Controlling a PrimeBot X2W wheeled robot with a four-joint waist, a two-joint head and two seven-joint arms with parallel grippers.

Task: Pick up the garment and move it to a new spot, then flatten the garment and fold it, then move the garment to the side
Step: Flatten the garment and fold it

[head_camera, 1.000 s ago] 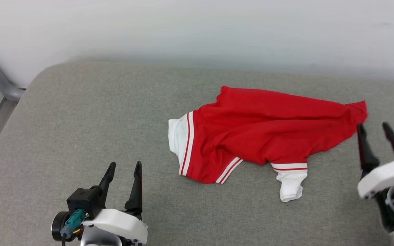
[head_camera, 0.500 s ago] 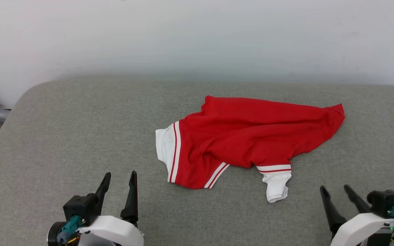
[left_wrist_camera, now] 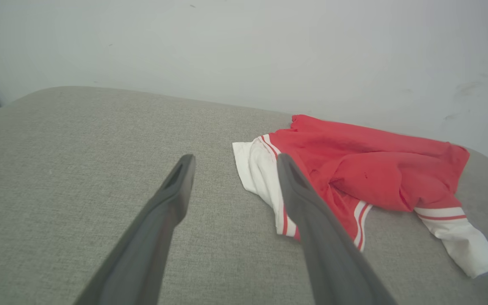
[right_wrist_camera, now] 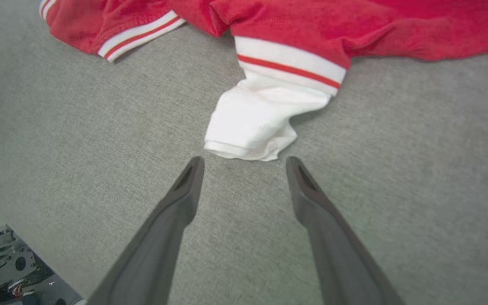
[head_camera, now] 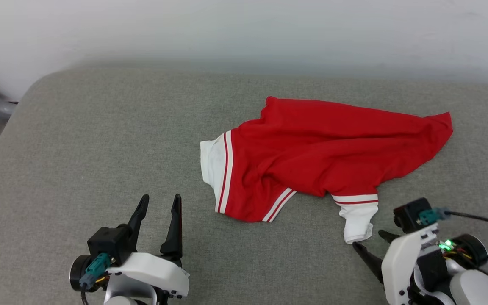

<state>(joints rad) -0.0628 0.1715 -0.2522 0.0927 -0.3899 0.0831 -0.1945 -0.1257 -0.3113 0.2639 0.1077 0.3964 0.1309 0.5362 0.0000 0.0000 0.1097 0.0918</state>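
**Right gripper lined up on the sleeve, garment not yet lifted**

The right gripper [head_camera: 368, 239] sits low at the near right. Its two dark fingers are spread, and their tips are just short of the white sleeve [right_wrist_camera: 252, 123] without touching it. In the right wrist view the sleeve's open end lies squarely between the fingertips. This looks like an aim at the nearest loose piece of cloth, which would give an easy first grasp. The left gripper [head_camera: 161, 198] waits at the near left with its fingers parted and empty. It is apart from the white striped band [head_camera: 212, 163] at that end, probably ready to take it.

The garment [head_camera: 333, 152] lies crumpled on the grey padded surface [head_camera: 79, 148], right of centre and closer to the wall [head_camera: 227, 29] than to the robot. Its long axis runs left to right across the head view. The white band is at the robot's left and a red corner tapers off to the far right. The sleeve branches off toward the robot.
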